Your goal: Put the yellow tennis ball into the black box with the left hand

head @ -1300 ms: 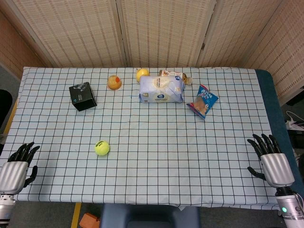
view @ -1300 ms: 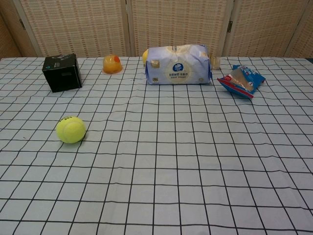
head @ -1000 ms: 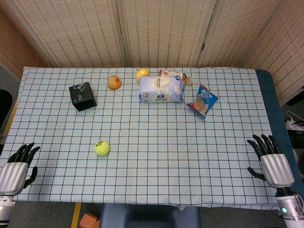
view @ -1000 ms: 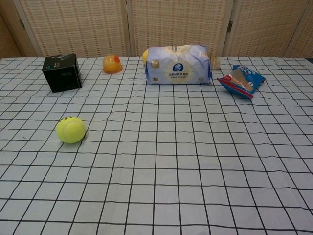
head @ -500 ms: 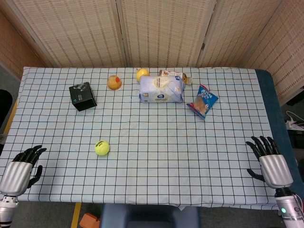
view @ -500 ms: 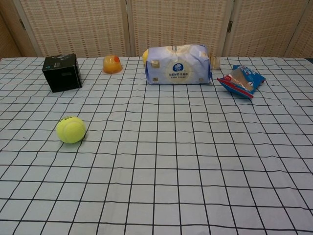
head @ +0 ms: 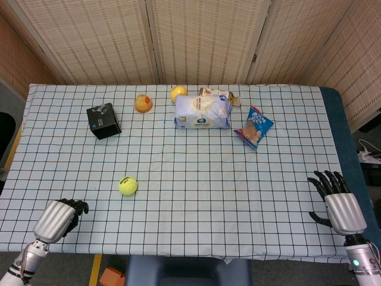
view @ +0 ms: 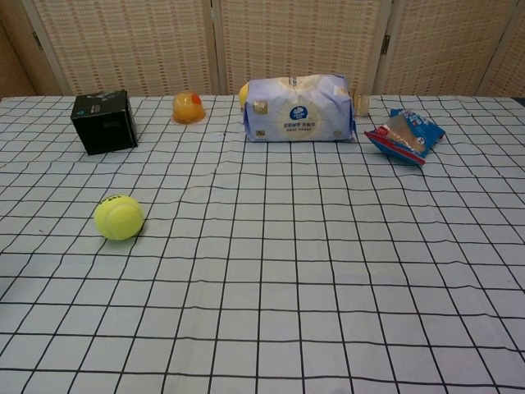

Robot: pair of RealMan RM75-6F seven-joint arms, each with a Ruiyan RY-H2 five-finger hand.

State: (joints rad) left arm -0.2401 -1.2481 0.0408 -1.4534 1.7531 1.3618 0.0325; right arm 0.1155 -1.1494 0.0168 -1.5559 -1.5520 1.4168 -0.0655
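The yellow tennis ball (head: 127, 185) (view: 119, 217) lies on the checked tablecloth, left of the middle and toward the near side. The black box (head: 103, 121) (view: 103, 121) stands at the far left, well beyond the ball. My left hand (head: 59, 217) hovers over the near left corner of the table, short of the ball and to its left. It holds nothing and its dark fingers (head: 79, 205) point toward the ball. My right hand (head: 338, 199) is at the near right edge, fingers spread and empty. Neither hand shows in the chest view.
Along the far side lie an orange toy (head: 143, 103), a yellow fruit (head: 178, 93), a white-blue tissue pack (head: 202, 112) and a blue snack bag (head: 255, 127). A small packet (head: 217, 93) sits behind the tissue pack. The table edge (head: 178, 257) runs near both hands.
My left hand has moved right and inward over the near left corner, turning its fingers toward the ball. The right hand has barely shifted. The ball and box have stayed put.
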